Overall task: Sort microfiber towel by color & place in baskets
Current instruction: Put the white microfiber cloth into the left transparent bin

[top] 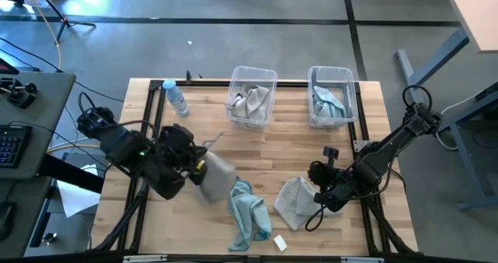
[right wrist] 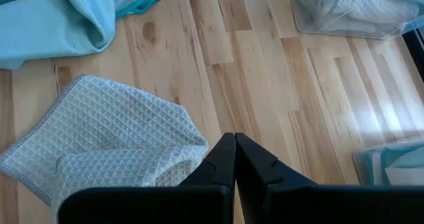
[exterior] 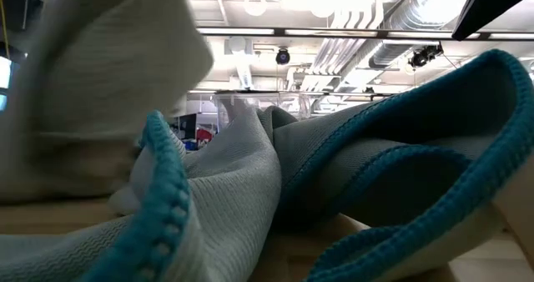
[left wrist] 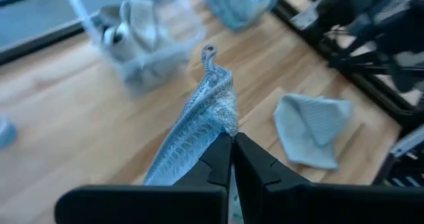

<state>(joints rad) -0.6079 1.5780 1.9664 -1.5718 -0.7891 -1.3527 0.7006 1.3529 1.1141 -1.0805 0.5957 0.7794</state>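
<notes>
My left gripper [top: 201, 168] is shut on a pale grey towel [top: 219, 175] over the table's left middle; the towel also shows in the left wrist view [left wrist: 202, 121] and, blurred, in the low view [exterior: 92, 90]. A light blue-teal towel [top: 249, 212] lies crumpled on the table near the front edge. A second grey towel [top: 294, 201] lies partly folded on the table to the right. My right gripper [top: 320, 197] is shut, well above that towel's right edge [right wrist: 165, 161]. Two clear baskets stand at the far edge: the left basket [top: 268, 76] holds grey towels, the right basket [top: 352, 80] blue-teal ones. My left gripper pinches a bunched edge of the grey towel [left wrist: 222, 128] between its two fingers; several layers stick out past the fingertips. The rest trails from the gripper toward the table's right. I cannot tell whether its lower end is on the table. My right gripper hangs with shut fingers [right wrist: 222, 161] above the second grey towel. They do not touch it. Nothing shows between the fingers.
A small water bottle [top: 177, 97] lies at the far left of the table. A small white block [top: 280, 242] lies at the front edge beside the blue-teal towel. Bare wood [top: 296, 150] lies between the baskets and the towels.
</notes>
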